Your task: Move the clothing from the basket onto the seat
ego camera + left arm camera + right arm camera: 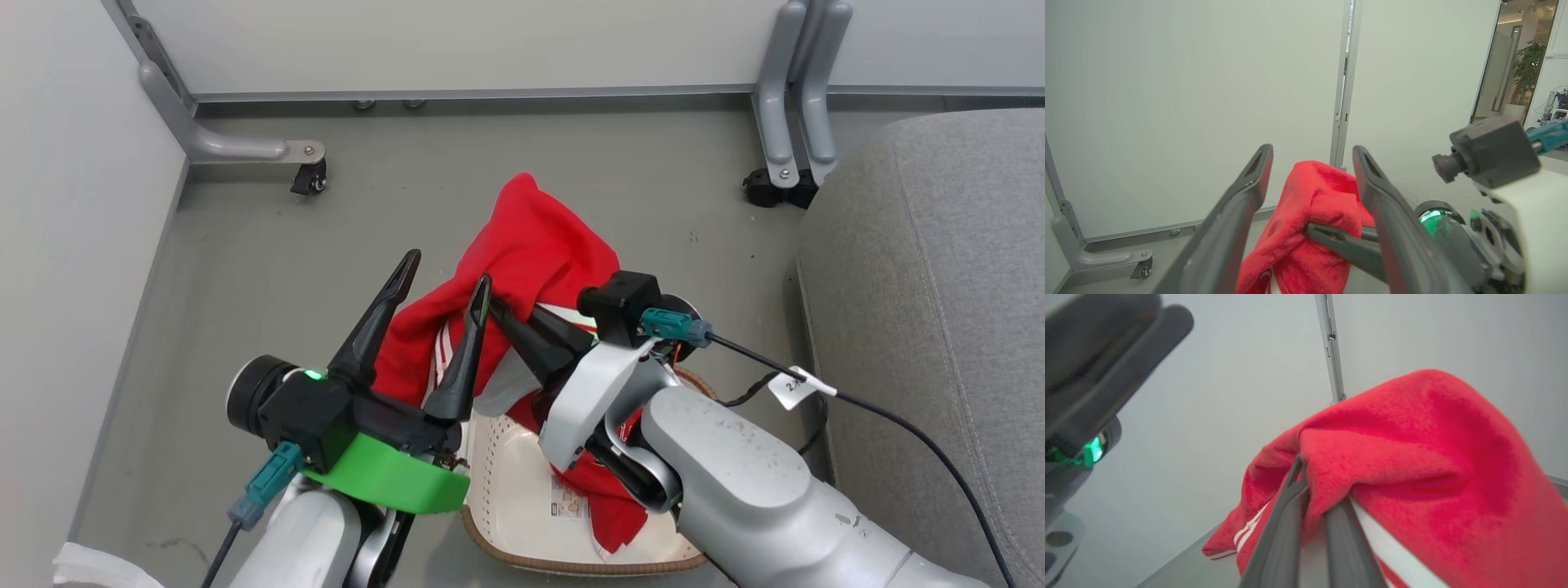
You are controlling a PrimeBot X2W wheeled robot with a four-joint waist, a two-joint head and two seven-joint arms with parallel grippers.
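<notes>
A robot's two arms work above a laundry basket [571,565] on a grey floor. The right gripper [500,309] has its two dark fingers pressed together, pinching a bunched fold of the red clothing [531,245]. The cloth humps up over and beyond these fingertips, then hangs back beneath the wrist into the basket below. Whether the red fabric lying in the basket is the same garment or a second one cannot be told.

The left gripper [449,271] sits just beside the right one, its fingers spread wide. The red hump rises between and beyond them, and nothing is clamped there. The grey seat [939,286] lies well off to the right gripper's outer side.

The clothing looks light, soft and limp, so it will likely sag, swing and trail wherever it goes unsupported. A thin single layer could slide out of a pinch. The surer hold seems to be a thick gathered fold, such as the one pinched now, or the firmer white-striped trim [441,351] just under the left fingers.
</notes>
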